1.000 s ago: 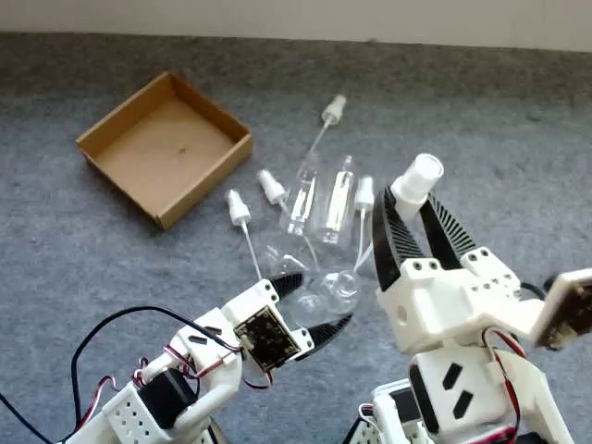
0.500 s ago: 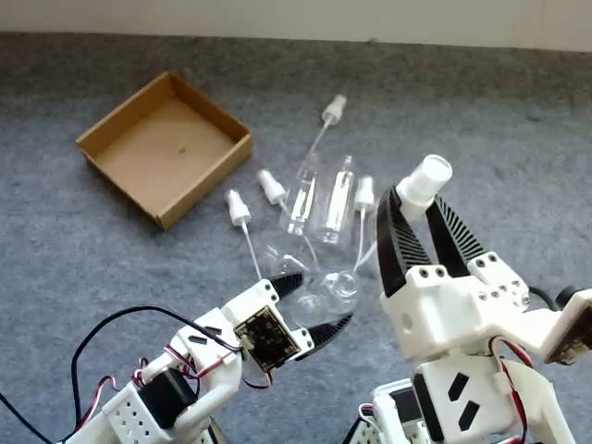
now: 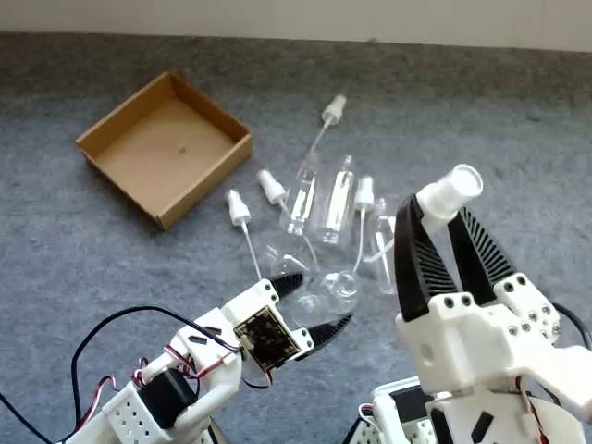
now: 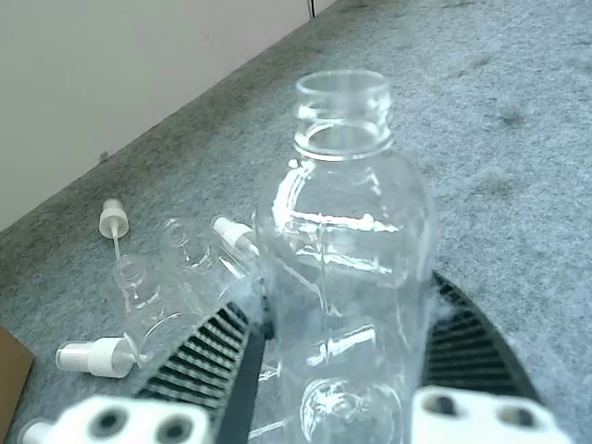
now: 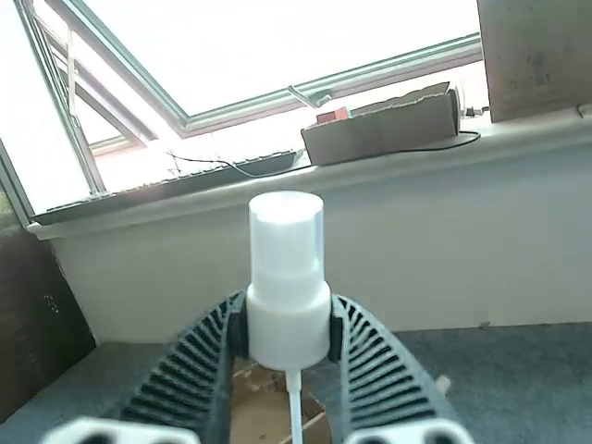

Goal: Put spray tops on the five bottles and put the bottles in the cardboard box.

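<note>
On carpet: four loose spray tops | right gripper clamps fifth top | left gripper clamps one bottle

This looks like an ordinary indoor room used as a makeshift robotics workspace, not a fitted lab. The working surface is a grey short-pile carpet that runs up to a plain white wall. Behind it, a wide bright window with a tilted metal frame sits above a pale sill. A flat brown cardboard carton and a thin black cable lie on that sill.
</note>
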